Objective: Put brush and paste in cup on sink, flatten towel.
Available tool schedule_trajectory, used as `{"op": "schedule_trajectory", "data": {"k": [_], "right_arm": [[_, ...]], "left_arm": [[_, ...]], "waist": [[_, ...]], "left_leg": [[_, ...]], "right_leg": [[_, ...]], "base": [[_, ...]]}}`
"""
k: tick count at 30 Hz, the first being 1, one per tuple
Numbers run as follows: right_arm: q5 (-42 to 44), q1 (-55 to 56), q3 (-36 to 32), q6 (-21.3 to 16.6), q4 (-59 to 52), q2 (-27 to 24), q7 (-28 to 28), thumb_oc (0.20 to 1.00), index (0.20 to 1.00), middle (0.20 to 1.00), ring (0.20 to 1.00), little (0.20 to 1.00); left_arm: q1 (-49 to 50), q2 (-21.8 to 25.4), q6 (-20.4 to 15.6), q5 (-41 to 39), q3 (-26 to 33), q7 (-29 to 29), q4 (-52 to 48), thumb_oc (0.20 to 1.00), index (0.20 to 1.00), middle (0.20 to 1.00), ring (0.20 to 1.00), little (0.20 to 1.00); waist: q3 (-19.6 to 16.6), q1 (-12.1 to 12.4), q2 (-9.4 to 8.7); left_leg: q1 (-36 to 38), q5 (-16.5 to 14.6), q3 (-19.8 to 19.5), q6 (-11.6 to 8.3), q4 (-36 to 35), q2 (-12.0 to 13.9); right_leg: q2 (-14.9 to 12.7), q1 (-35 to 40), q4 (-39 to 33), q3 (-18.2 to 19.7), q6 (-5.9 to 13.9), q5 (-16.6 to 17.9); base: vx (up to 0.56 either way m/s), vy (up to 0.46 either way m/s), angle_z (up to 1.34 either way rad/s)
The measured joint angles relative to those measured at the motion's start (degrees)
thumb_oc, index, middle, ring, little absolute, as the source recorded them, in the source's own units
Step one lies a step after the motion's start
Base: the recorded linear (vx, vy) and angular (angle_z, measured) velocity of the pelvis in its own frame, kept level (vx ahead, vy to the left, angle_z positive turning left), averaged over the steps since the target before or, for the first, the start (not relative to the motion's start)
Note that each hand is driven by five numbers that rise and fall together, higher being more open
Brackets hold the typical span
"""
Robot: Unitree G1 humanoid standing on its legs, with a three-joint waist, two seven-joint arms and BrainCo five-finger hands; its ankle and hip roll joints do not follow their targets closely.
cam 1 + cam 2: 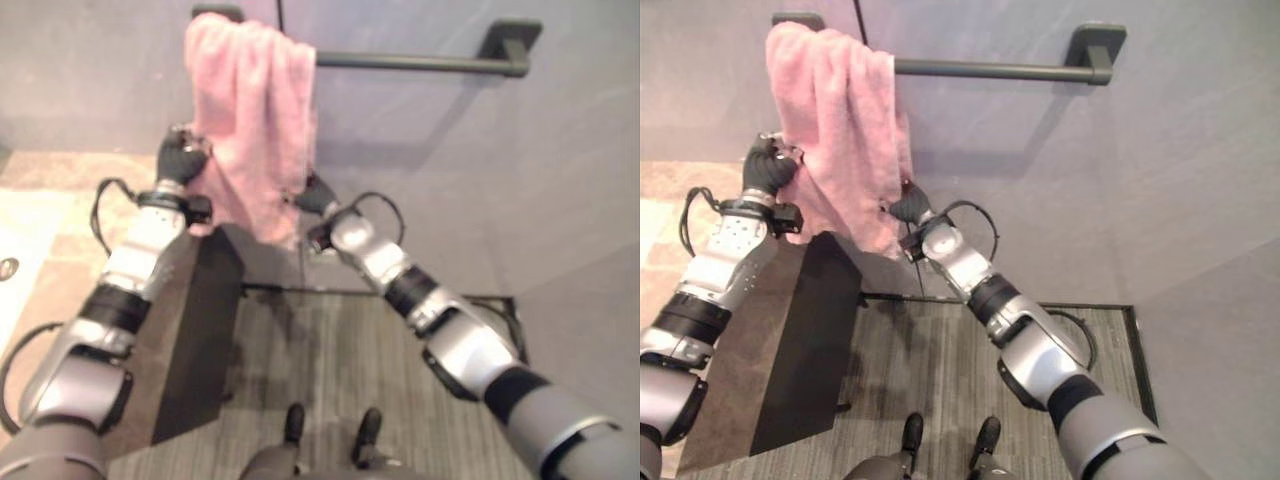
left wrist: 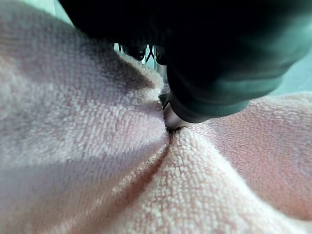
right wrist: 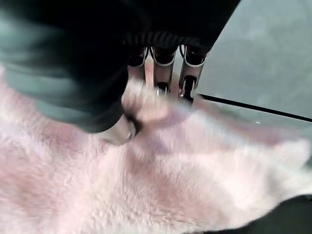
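We see no readable writing. The pink towel (image 1: pixel 252 120) hangs bunched over the left end of the dark wall rail (image 1: pixel 420 62). Our left hand (image 1: pixel 182 152) pinches its left edge; our right hand (image 1: pixel 313 193) is closing on its lower right edge.

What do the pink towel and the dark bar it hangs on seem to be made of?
The pink towel looks like soft looped terry cloth, probably cotton: the wrist views show a fuzzy pile that creases where the left hand pinches it. The dark wall-mounted towel bar looks like matt-coated metal, rigid and straight with a dull sheen, though painted plastic cannot be ruled out.
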Motion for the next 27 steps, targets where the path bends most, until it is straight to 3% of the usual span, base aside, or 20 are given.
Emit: {"op": "schedule_trajectory", "data": {"k": [6, 9, 11, 14, 16, 21, 25, 27], "right_arm": [[-2.15, 2.52, -1.72, -0.16, -6.47, -3.28, -0.38, 0.200, 0.200, 0.200, 0.200, 0.200], [-4.51, 8.64, -3.95, -0.32, -17.48, -6.94, -0.38, 0.200, 0.200, 0.200, 0.200, 0.200], [-6.52, 14.85, -7.58, -1.36, -24.17, -7.94, -0.43, 0.200, 0.200, 0.200, 0.200, 0.200], [-6.80, 16.64, -8.89, -0.64, -23.96, -9.46, -0.35, 0.200, 0.200, 0.200, 0.200, 0.200], [-6.95, 21.18, -11.21, -1.74, -27.92, -8.52, -0.38, 0.200, 0.200, 0.200, 0.200, 0.200], [-9.00, 23.04, -11.72, -3.48, -25.12, -7.72, -0.62, 0.200, 0.200, 0.200, 0.200, 0.200], [-8.95, 22.87, -11.76, -3.60, -22.97, -6.83, -1.69, 0.200, 0.200, 0.200, 0.200, 0.200], [-8.93, 22.84, -12.30, -3.66, -24.29, -7.16, -2.20, 0.200, 0.200, 0.200, 0.200, 0.200]], "left_arm": [[2.39, -0.05, 0.26, 0.50, 0.82, 0.08, -2.71, 0.200, 0.200, 0.200, 0.200, 0.200], [8.63, -0.09, 2.11, 6.57, 6.25, 1.10, -12.84, 0.200, 0.200, 0.200, 0.200, 0.200], [20.04, -4.10, 0.55, 8.08, 12.78, 1.63, -25.94, 0.200, 0.200, 0.200, 0.200, 0.200], [24.49, -5.13, 1.71, 9.21, 12.27, 0.98, -28.10, 0.200, 0.200, 0.200, 0.200, 0.200], [30.75, -8.74, 1.79, 10.08, 15.22, -0.09, -34.60, 0.200, 0.200, 0.200, 0.200, 0.200], [33.06, -10.73, 1.83, 11.37, 13.40, -1.19, -34.21, 0.200, 0.200, 0.200, 0.200, 0.200], [29.31, -11.58, 2.73, 12.50, 11.29, -0.88, -30.33, 0.200, 0.200, 0.200, 0.200, 0.200], [29.26, -11.49, 2.75, 12.96, 11.77, -0.86, -31.17, 0.244, 0.244, 0.244, 0.244, 0.244]], "waist": [[0.08, -0.03, 0.11], [0.31, -0.13, 0.44], [0.65, 0.15, 1.11], [1.17, 0.56, 1.87], [1.39, 0.55, 2.24], [1.70, 0.87, 2.77], [1.71, 1.23, 2.94], [1.66, 1.23, 3.14]], "left_leg": [[0.23, 0.00, 0.46, 0.00, -0.06, -0.01], [0.31, 0.00, 0.60, 0.00, -0.15, 0.00], [1.15, -0.01, 1.06, 0.00, -0.19, -0.12], [1.59, -0.02, 1.12, 0.02, -0.26, 0.12], [2.41, -0.02, 1.55, 0.02, -0.46, 0.15], [2.97, 0.13, 1.53, 0.19, -0.40, 0.22], [3.11, 0.17, 1.50, 0.22, -0.24, 0.26], [3.22, 0.17, 1.47, 0.22, -0.23, 0.23]], "right_leg": [[0.01, -0.03, -0.01, 0.47, 0.00, 0.00], [-0.01, -0.03, 0.00, 0.57, 0.00, 0.00], [-0.10, 0.57, -0.01, 0.89, 0.00, 0.00], [0.19, 1.06, 0.00, 1.02, 0.01, -0.01], [0.23, 1.55, -0.02, 1.19, 0.01, -0.01], [0.29, 2.12, -0.29, 1.05, -0.19, -0.02], [0.30, 2.37, -0.36, 0.95, -0.26, 0.03], [0.27, 2.51, -0.28, 0.96, -0.28, 0.04]], "base": [[-0.01, -0.018, -0.03], [0.00, -0.052, -0.03], [-0.01, -0.039, -0.08], [-0.02, -0.063, -0.03], [-0.04, -0.058, -0.07], [-0.04, -0.032, -0.01], [-0.02, -0.021, 0.00], [0.00, 0.000, 0.00]]}}
